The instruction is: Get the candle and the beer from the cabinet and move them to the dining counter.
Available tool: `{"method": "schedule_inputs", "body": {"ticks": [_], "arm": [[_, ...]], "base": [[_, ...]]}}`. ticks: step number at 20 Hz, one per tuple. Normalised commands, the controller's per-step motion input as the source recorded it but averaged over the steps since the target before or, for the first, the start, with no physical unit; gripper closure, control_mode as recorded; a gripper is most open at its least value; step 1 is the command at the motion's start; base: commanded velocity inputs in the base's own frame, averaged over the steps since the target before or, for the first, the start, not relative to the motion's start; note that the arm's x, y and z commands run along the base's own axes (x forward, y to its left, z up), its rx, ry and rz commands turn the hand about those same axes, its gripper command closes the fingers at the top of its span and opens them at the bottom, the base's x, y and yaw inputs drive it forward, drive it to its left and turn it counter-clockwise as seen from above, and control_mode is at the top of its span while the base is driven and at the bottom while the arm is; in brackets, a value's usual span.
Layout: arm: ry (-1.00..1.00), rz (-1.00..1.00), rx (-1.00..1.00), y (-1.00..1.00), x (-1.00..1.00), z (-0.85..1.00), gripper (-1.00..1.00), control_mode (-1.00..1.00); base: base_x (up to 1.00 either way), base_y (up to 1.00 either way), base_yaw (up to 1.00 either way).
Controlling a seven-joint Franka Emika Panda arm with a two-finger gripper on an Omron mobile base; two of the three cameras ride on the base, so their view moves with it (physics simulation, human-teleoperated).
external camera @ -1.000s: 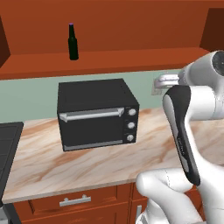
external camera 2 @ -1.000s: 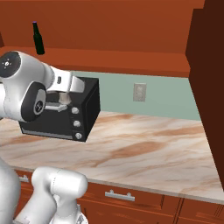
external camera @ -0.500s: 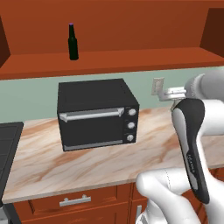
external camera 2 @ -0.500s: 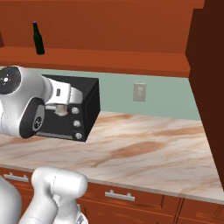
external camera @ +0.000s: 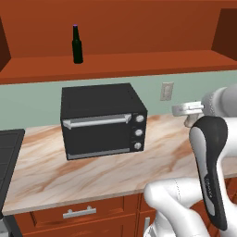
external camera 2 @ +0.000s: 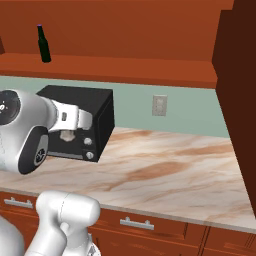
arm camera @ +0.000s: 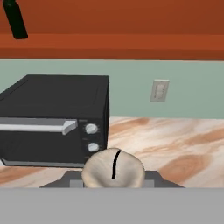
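Marbled beige tabletop (external camera: 97, 173) carries black toaster oven (external camera: 102, 121); dark green beer bottle (external camera: 77, 45) upper left on cabinet shelf (external camera: 139, 62); hand (arm camera: 113, 175) clenched around pale stubby candle (arm camera: 113, 168).

no readable text, brand, number or sign stands on anything here. the beer (external camera: 77, 45) carries no legible label, the toaster oven (external camera: 102, 119) has plain knobs with no markings that can be made out, and the wall outlet (external camera 2: 159, 105) is blank.
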Motion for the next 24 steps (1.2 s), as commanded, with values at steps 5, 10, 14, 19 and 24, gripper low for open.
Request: {"method": "schedule_inputs", "body": {"ticks": [5,10,14,19,24], "arm": [[0.01,0.00,0.00,-0.06,-0.31,0.00,1.00,-1.00],[0.00,0.00,0.00,-0.07,-0.22,0.00,1.00,-1.00],[0.01,0.00,0.00,0.00,-0.16,0.00,1.00,-1.00],[0.01,0.00,-0.01,0.01,-0.04,0.00,1.00,-1.00],[0.00,-0.01,0.00,0.00,-0.02,0.00,1.00,-1.00]], "base": [[0.00,0.00,0.00],[0.00,0.00,0.00],[0.00,0.00,0.00],[0.00,0.00,0.00],[0.00,0.00,0.00]]}}
